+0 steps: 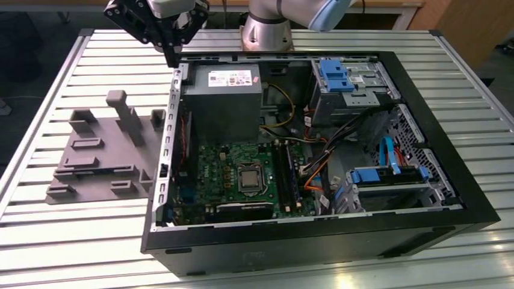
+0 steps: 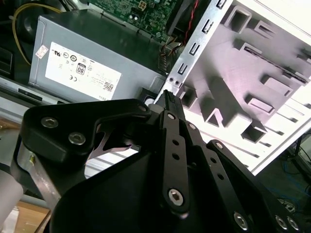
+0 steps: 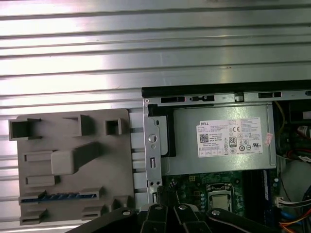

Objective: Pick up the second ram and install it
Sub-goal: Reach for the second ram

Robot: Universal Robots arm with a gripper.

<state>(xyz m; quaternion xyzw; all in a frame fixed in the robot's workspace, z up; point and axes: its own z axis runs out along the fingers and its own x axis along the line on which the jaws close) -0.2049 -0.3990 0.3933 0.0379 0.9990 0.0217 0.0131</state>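
Shows gripper (image 1: 171, 60) clenched on nothing at eleven o'clock of open computer case (image 1: 321, 247), second ram (image 3: 58, 196) slotted in grey holder block (image 1: 96, 162) at case's nine o'clock.

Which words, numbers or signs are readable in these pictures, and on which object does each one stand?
Little text can be quoted reliably.
On the white label of the power supply: "DELL"; also several lines of smaller print and round marks, too small to read with certainty.
On the small sticker beside that label: unreadable.
On the green circuit board: tiny white print, unreadable.
On the grey holder block: no text.
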